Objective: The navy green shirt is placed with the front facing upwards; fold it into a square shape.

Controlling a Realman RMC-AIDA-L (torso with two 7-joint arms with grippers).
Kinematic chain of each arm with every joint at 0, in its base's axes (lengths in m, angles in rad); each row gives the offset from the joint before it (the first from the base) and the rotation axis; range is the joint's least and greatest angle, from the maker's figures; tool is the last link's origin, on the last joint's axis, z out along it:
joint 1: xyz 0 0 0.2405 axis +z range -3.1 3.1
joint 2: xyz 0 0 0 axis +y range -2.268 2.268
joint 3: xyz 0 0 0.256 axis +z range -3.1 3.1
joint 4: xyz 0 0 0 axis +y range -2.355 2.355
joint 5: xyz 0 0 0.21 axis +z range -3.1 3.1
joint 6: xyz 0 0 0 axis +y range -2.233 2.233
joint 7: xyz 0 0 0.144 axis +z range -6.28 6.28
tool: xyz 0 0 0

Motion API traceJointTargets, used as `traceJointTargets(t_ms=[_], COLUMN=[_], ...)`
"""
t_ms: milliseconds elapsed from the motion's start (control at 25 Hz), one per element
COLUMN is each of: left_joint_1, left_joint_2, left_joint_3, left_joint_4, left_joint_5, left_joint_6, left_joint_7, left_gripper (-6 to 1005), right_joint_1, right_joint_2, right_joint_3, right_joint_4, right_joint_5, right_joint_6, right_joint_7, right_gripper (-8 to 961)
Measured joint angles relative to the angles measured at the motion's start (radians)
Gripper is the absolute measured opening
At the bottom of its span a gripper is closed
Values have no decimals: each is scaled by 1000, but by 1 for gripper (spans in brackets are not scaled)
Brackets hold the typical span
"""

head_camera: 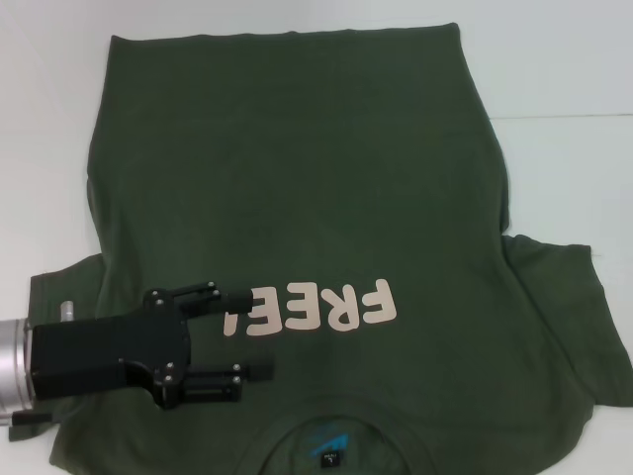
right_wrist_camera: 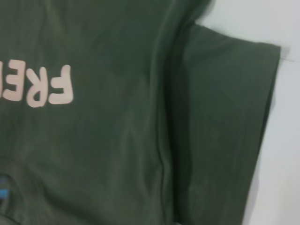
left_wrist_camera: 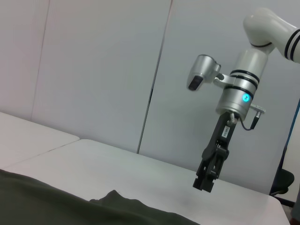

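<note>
The navy green shirt (head_camera: 297, 198) lies spread flat on the counter (head_camera: 564, 109), front up, with its collar (head_camera: 341, 435) at the near edge toward the robot and its hem at the far side. The chest lettering (head_camera: 321, 309) runs across the near part of the shirt, just beyond the collar. One sleeve (head_camera: 569, 327) spreads out to the right on the counter; the other lies at the near left, under the left arm. The left claw (head_camera: 255, 333) hangs over the shirt's near left part, fingers spread, one finger over the lettering's left end. In the left wrist view the right claw (left_wrist_camera: 206, 180) hangs above the counter, beyond the shirt's edge.
</note>
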Motion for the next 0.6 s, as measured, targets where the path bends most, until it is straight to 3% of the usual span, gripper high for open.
traceJointTargets(t_ms=[280,600], left_joint_1=[6,8], left_joint_2=[-3,-5], left_joint_3=[14,20], left_joint_4=[0,-12], left_joint_5=[1,2], left_joint_6=[1,-7], left_joint_7=[1,8], left_gripper=[830,830], right_joint_1=[9,25], right_joint_2=[-16,-18], right_joint_3=[-30,-91], right_joint_4=[94,177], right_joint_5=[-22,-25], right_joint_6=[45,107], right_joint_7=[7,33], right_gripper=[790,790])
